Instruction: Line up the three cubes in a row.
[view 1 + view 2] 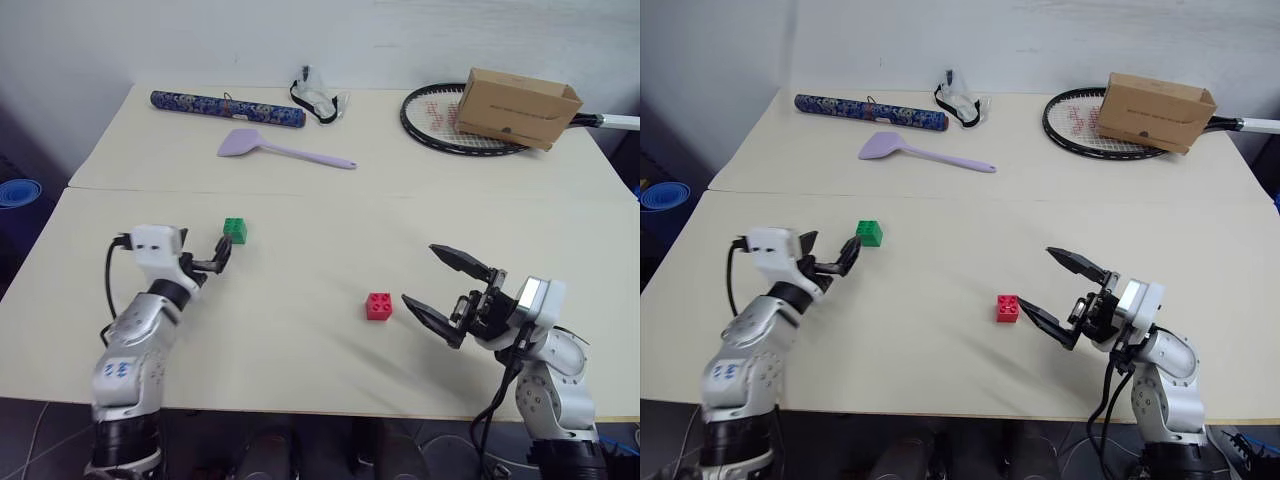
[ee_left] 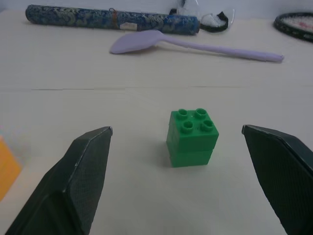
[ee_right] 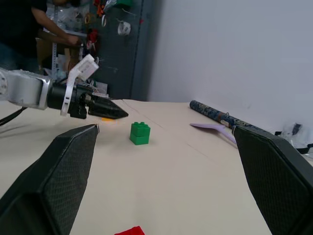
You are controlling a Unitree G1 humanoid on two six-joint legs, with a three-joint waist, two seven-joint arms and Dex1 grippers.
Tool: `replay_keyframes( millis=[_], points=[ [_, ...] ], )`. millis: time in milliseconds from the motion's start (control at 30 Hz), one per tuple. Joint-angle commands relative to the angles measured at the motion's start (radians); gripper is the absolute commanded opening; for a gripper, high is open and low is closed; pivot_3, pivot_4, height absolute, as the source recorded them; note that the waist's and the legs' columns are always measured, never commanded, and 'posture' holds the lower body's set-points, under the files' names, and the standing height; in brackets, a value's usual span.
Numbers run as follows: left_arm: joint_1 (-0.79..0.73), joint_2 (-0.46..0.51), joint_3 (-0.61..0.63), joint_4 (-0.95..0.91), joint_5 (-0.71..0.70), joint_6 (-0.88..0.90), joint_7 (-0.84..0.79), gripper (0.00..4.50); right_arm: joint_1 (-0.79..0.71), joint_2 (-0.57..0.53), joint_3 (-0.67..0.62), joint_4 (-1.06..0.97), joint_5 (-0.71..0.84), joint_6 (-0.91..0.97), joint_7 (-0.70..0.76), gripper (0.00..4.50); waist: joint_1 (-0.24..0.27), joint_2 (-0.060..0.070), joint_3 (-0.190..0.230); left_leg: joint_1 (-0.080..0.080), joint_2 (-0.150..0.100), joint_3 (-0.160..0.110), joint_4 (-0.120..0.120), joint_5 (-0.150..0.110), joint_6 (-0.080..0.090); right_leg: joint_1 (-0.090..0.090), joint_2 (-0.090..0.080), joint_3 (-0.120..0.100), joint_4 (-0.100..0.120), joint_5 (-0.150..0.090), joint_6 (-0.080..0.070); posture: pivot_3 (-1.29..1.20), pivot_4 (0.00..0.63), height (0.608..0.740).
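Observation:
The green cube (image 1: 235, 231) stands on the table's left half, with my left gripper (image 1: 222, 256) open just short of it. In the left wrist view the green cube (image 2: 192, 138) sits a little beyond the two spread fingertips, and the orange-yellow cube (image 2: 7, 167) shows beside one finger. The red cube (image 1: 379, 306) lies near the middle front. My right gripper (image 1: 418, 273) is open to its right, the lower fingertip close to the cube without touching it. The red cube (image 3: 130, 230) also peeks in low between the right gripper's fingers.
At the back of the table lie a blue patterned tube (image 1: 226, 108), a purple spatula (image 1: 283, 149), a black-and-white strap (image 1: 317, 97), and a racket (image 1: 436, 127) with a cardboard box (image 1: 517, 107) on it. A seam (image 1: 350, 194) crosses the table. A person (image 3: 29, 29) stands in the background.

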Motion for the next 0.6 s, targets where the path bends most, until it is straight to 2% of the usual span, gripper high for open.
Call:
replay_keyframes(
  millis=[33,233,533,600],
  points=[
    [-0.043,-0.046,-0.043,0.068,0.085,-0.069,0.064,4.50,0.028,0.007,0.002,-0.062,0.008,-0.017,-0.015,4.47,0.002,0.000,0.000,0.000,0.000,0.000,0.000,0.000,0.000,0.000,0.000,0.000,0.000,0.000,0.000,0.00,0.150,0.740],
    [-0.134,-0.145,-0.084,0.198,0.128,-0.143,0.094,4.50,0.065,0.007,0.011,-0.066,0.009,-0.022,-0.012,4.47,0.004,-0.001,0.000,0.000,-0.001,0.000,0.000,0.001,0.001,0.000,-0.002,0.000,0.001,0.000,0.001,0.00,0.150,0.740],
    [-0.197,-0.179,-0.094,0.284,0.174,-0.177,0.121,4.50,0.100,0.015,0.000,0.050,0.023,-0.108,0.077,4.47,0.003,-0.001,0.001,0.000,-0.001,-0.001,0.000,0.002,0.002,0.001,-0.002,-0.001,0.001,0.000,0.001,0.00,0.150,0.740],
    [-0.208,-0.184,-0.096,0.293,0.183,-0.196,0.124,4.09,0.113,0.017,0.000,0.086,0.023,-0.137,0.107,4.50,0.003,-0.001,0.001,0.000,-0.001,-0.001,0.000,0.002,0.002,0.001,-0.003,-0.001,0.001,0.000,0.001,0.00,0.150,0.740]
  ],
)
